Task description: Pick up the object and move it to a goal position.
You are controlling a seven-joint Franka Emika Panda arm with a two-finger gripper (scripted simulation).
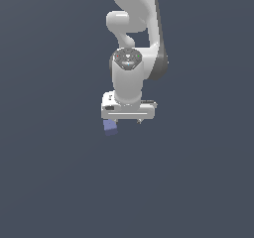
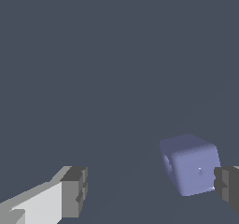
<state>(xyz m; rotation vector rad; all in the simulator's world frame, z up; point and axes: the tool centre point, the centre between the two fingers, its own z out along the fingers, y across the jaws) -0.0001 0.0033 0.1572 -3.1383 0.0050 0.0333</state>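
Observation:
The object, a small periwinkle-blue cube, lies on the dark grey floor just under the end of the white gripper hand nearer the exterior view's left. My gripper hangs low over the floor, pointing down. In the wrist view the gripper is open wide. The cube sits beyond the fingertips, toward one dark finger pad and far from the other pad. I cannot tell whether the near pad touches the cube. Nothing is gripped.
The floor is a plain dark grey surface with no other objects or edges in view. The white arm rises behind the gripper. No goal marker shows.

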